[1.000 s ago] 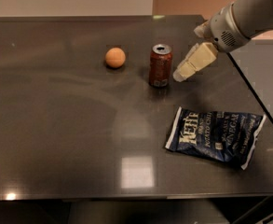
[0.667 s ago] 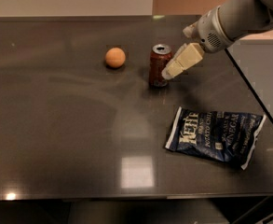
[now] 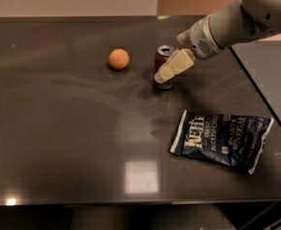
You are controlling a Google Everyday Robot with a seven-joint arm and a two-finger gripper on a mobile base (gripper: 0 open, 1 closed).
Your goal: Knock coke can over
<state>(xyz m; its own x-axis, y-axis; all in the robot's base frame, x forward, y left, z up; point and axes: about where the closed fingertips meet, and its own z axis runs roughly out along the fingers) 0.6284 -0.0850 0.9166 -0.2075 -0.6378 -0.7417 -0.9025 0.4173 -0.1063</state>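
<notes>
The coke can [image 3: 162, 56], dark red with a silver top, stands upright near the middle back of the dark table [image 3: 63, 128]. My gripper [image 3: 163, 74] reaches in from the upper right on a white arm. Its cream fingertips overlap the front of the can and hide the can's middle. The can's top and base still show.
An orange ball [image 3: 118, 59] lies left of the can. A blue chip bag [image 3: 221, 139] lies flat at the front right. A second table surface [image 3: 269, 75] adjoins on the right, with a seam between. The table's front edge runs along the bottom.
My gripper has moved left from beside the can's right side to across its front. The can still stands upright in the same spot.
</notes>
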